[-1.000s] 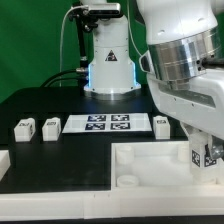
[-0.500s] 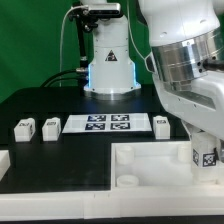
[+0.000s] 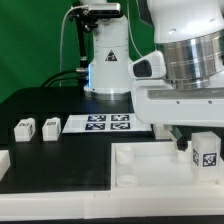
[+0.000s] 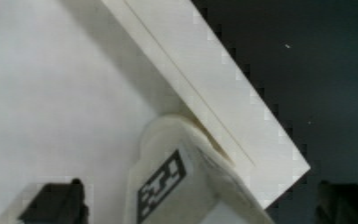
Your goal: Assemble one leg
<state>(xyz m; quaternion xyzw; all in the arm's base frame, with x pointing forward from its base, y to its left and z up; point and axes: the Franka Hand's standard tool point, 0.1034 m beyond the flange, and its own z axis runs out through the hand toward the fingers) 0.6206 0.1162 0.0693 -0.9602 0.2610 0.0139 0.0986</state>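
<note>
- Gripper: low at the exterior view's right, over the near corner of the tabletop part. One of its fingers shows below the wrist housing, the other is hidden behind the leg; it is open and has released the leg.
- The leg: white post, marker tag facing the camera, upright or nearly so, standing at the tabletop's right-hand corner. In the wrist view its tagged face lies just inside the raised rim, at a rounded corner socket. Whether it is seated in the socket or only resting on it cannot be told.
- Tabletop: large white tray-like part, nearest the camera, with raised rim and a round socket visible at the far-left corner.
- Risks, as judgement: a tilted leg could bind at the socket mouth and cross-thread or jam; a loose grip could let it slip while turning; downward pressure off-centre could shift the tabletop on the worktop.
- Marker board: flat white strip with several tags, beyond the tabletop.
- Spare legs: two at the exterior view's left of the board, well apart from the gripper.
- Worktop: black surface.
- Robot base: white pedestal at the rear.
</note>
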